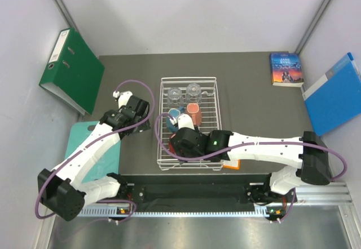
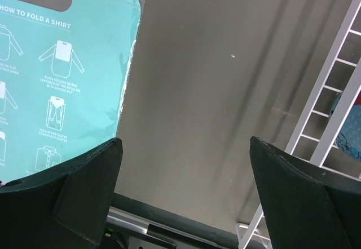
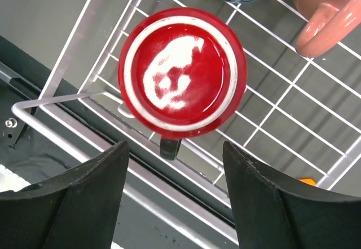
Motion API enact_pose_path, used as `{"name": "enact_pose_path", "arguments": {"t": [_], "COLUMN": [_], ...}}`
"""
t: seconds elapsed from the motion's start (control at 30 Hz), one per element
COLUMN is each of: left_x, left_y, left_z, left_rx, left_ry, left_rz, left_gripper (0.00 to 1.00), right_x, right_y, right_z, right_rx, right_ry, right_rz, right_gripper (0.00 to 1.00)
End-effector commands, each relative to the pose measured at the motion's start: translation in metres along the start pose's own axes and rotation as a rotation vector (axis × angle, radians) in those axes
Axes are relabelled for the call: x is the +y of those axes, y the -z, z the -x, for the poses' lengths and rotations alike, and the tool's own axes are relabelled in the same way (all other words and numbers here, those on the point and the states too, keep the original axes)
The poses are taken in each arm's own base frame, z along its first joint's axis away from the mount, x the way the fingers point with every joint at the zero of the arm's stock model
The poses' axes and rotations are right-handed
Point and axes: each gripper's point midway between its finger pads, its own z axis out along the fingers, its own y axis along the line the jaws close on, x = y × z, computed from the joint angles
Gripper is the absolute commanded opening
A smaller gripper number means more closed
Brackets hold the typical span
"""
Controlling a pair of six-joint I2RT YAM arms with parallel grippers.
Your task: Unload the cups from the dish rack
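The white wire dish rack [image 1: 211,99] sits mid-table. At its back stand two clear tumblers [image 1: 175,95] [image 1: 193,91]; in front of them are a light-blue mug [image 1: 172,114] and a salmon-pink mug [image 1: 193,112]. A red mug [image 3: 181,69] rests upside down in the rack's near left corner, its dark handle [image 3: 169,147] pointing at my right gripper [image 3: 176,159]. That gripper hovers above it, open, holding nothing. My left gripper [image 2: 186,147] is open and empty over bare table left of the rack [image 2: 333,102].
A teal shirt-folding board [image 2: 62,74] lies at the near left. A green binder [image 1: 72,69] leans on the left wall. A book [image 1: 285,69] and a blue folder [image 1: 338,94] are at the far right. An orange tag [image 3: 307,180] marks the rack's corner.
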Motion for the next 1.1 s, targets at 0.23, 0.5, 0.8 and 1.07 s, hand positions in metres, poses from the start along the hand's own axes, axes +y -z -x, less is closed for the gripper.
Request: {"name": "enact_pose_path", "arguments": {"t": [0.23, 0.5, 0.8, 1.07], "left_x": [-0.007, -0.005, -0.008, -0.014], "left_y": [-0.005, -0.009, -0.012, -0.013], "left_z": [-0.001, -0.005, -0.005, 0.0], "left_rx": [-0.005, 0.004, 0.008, -0.003], "left_ry": [0.02, 0.011, 0.004, 0.004], "left_rz": [-0.011, 0.003, -0.003, -0.016], "left_gripper": [0.99, 0.99, 0.99, 0.99], "right_x": [0.013, 0.01, 0.009, 0.017], "right_y": [-0.03, -0.032, -0.03, -0.017], "right_z": [-0.085, -0.092, -0.079, -0.053], "right_rx": [0.273, 0.294, 0.251, 0.158], "right_ry": [0.111, 0.102, 0.11, 0.12], "right_rz": [0.067, 0.055, 0.042, 0.09], "right_gripper": [0.67, 0.61, 0.65, 0.65]}}
